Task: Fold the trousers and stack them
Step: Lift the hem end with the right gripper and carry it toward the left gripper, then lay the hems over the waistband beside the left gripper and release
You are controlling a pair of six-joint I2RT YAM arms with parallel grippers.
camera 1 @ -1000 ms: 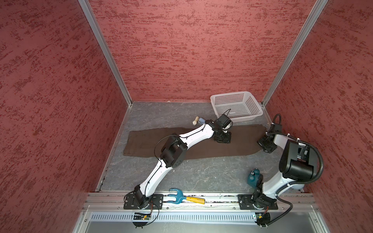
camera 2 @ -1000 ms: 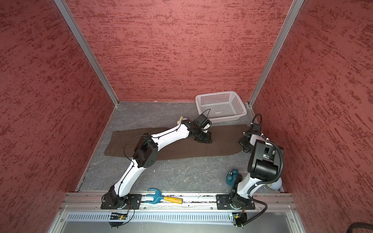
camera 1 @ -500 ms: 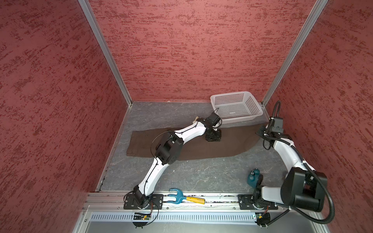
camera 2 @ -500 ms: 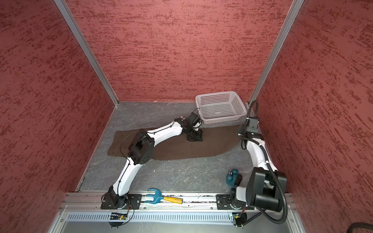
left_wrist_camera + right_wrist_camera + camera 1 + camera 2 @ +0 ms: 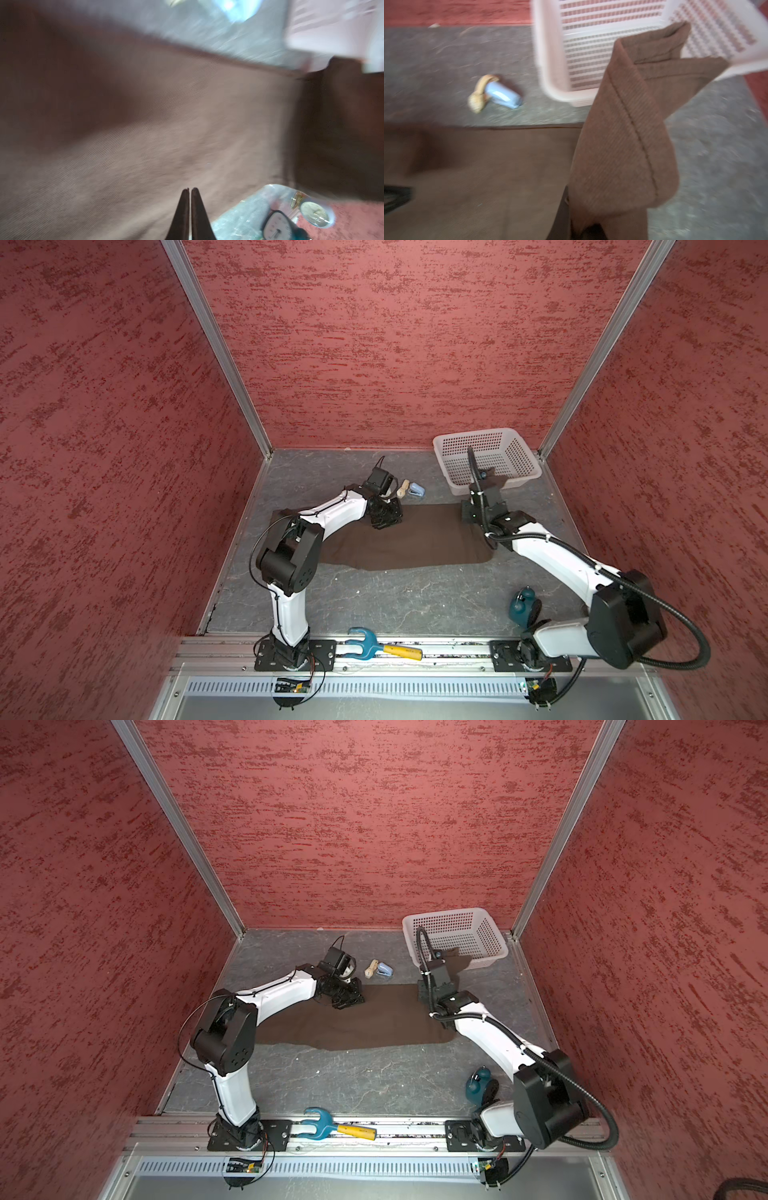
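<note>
Holding trousers [image 5: 415, 539] hem near basket [image 5: 441, 446], R gripper [image 5: 488, 486].

I get bright, even light and sharp top views — both wrist views smear, the trousers [image 5: 145, 135] blurred.

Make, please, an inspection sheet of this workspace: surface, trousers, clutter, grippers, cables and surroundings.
Surface: grey mottled tabletop, no spill seen.
Job's things: trousers spread flat across the middle, folded lengthwise; the right end is raised in front of the basket.
Clutter: white basket at the back right; blue-and-beige object behind the trousers; teal object by the right arm's base; fork tool on the front rail.
Grippers: left gripper shut at the cloth, a pinch cannot be told; right gripper shut on the trousers' end.
Cables: black hose loops off the right arm; thin cable at the left elbow; no snag seen.
Surroundings: red walls on three sides.
</note>
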